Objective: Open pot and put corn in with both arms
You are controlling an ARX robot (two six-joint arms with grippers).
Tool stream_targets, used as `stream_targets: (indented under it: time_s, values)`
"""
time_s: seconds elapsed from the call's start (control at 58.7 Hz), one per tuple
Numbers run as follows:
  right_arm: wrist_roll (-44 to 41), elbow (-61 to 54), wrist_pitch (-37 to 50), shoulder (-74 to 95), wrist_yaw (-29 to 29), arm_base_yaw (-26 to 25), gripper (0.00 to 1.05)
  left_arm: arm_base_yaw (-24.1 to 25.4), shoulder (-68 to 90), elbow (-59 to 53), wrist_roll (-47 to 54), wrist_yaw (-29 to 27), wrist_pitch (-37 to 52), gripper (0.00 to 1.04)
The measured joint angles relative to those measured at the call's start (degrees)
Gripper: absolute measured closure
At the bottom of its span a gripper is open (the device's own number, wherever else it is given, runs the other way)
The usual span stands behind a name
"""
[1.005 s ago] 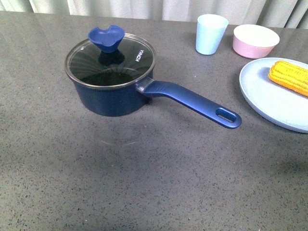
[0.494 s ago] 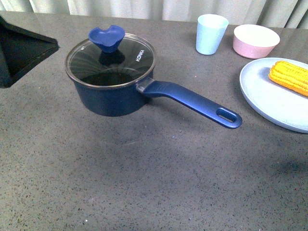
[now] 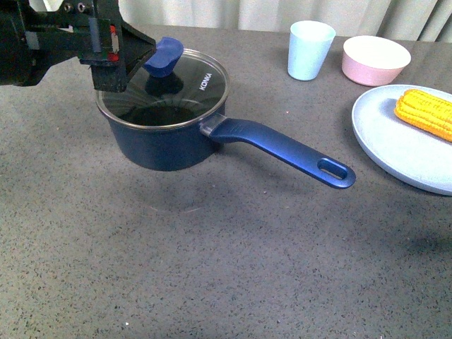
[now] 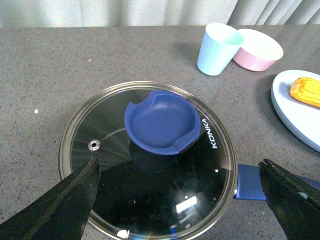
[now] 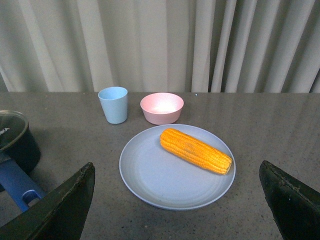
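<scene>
The dark blue pot (image 3: 164, 145) stands left of centre with its glass lid (image 3: 185, 88) on and its long handle (image 3: 286, 150) pointing right. My left gripper (image 3: 131, 63) hovers open at the lid's left side, partly covering the blue knob (image 3: 165, 56). From the left wrist, the knob (image 4: 161, 120) lies ahead of the open left gripper (image 4: 178, 165), whose fingers straddle the lid (image 4: 150, 195) without touching it. The corn (image 5: 196, 150) lies on a pale blue plate (image 5: 150, 177). My right gripper (image 5: 176, 170) is open short of the plate's near side, holding nothing, and is out of the front view.
A pale blue cup (image 3: 309, 49) and a small pink bowl (image 3: 375, 60) stand at the back right, just behind the plate (image 3: 395, 141). Curtains hang behind the table's far edge. The pot (image 5: 16, 142) shows at the edge of the right wrist view.
My left arm came in from the left edge and now reaches over the pot's lid, hiding part of the knob. Pot, lid and corn have not moved.
</scene>
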Motion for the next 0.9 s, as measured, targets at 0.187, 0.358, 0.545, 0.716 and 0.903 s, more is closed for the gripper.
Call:
stream_targets:
  time_s: [0.187, 0.358, 0.545, 0.716, 0.903]
  values:
    - [0.0, 0.0, 0.0, 0.0, 0.0, 0.0, 0.09, -1.7, 3.2, 0.7, 2.6, -0.7, 2.2, 0.09]
    - [0.0, 0.0, 0.0, 0.0, 0.0, 0.0, 0.09, -3.0, 6.1, 1.9, 5.0, -1.9, 3.8, 0.09]
    - [0.0, 0.0, 0.0, 0.0, 0.0, 0.0, 0.09, -3.3, 8.4, 3.5, 6.1, -2.7, 4.5, 0.09]
    - [0.0, 0.0, 0.0, 0.0, 0.0, 0.0, 0.09, -3.4, 9.8, 4.7, 7.3, -3.9, 4.8, 0.09]
    - [0.0, 0.0, 0.0, 0.0, 0.0, 0.0, 0.09, -3.7, 11.0, 5.7, 8.2, -4.7, 4.9, 0.09]
